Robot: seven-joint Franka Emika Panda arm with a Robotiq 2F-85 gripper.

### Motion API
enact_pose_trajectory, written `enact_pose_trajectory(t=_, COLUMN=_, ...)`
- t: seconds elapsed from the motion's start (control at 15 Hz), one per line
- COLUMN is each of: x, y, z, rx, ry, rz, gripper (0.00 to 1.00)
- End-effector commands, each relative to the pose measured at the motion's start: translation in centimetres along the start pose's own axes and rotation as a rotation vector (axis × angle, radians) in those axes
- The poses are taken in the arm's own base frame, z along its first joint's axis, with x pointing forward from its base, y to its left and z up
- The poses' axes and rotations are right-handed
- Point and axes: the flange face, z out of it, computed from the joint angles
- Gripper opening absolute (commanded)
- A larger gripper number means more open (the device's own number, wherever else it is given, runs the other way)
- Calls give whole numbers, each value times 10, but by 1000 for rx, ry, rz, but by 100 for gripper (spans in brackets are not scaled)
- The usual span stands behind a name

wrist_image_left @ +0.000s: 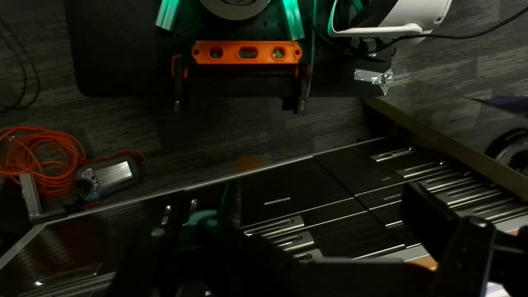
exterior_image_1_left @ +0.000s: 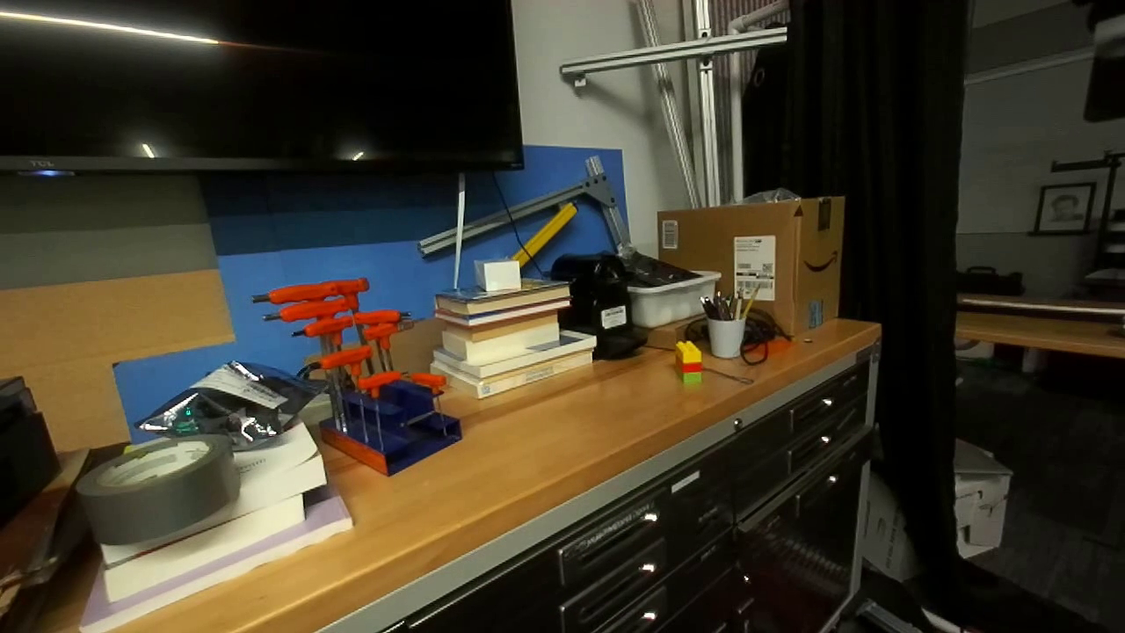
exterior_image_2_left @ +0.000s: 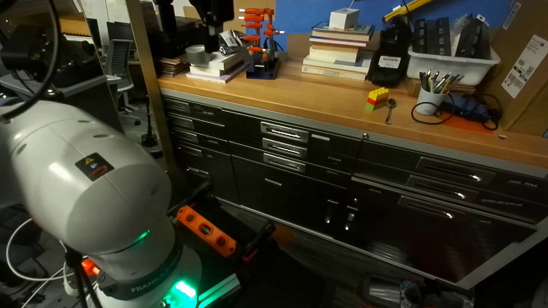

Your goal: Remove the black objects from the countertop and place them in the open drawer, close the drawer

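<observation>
My gripper (exterior_image_2_left: pixel 190 39) hangs high near the left end of the countertop (exterior_image_2_left: pixel 325 95), in front of the roll of tape in an exterior view. Its dark fingers stand wide apart, and in the wrist view the gap of the gripper (wrist_image_left: pixel 324 200) holds nothing; cabinet fronts show through it. The black objects are in view on the light wooden top. Dark drawers with silver handles (exterior_image_2_left: pixel 284 130) line the cabinet below. A lower drawer on the right is pulled out, but I cannot tell which is the drawer meant.
On the countertop are a tape roll (exterior_image_1_left: pixel 158 488) on books, an orange-handled hex key stand (exterior_image_1_left: pixel 391 422), a book stack (exterior_image_1_left: pixel 510 343), a bulky black device (exterior_image_2_left: pixel 387 55), toy blocks (exterior_image_2_left: pixel 377 99), a spoon (exterior_image_2_left: pixel 389 111), a pen cup (exterior_image_2_left: pixel 429 102) and a cardboard box (exterior_image_1_left: pixel 817 264).
</observation>
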Motion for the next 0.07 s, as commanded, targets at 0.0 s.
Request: enact_pose_trajectory(t=0.0, x=0, y=0, z=-1, rx=0, ry=-1, rz=0, gripper=100)
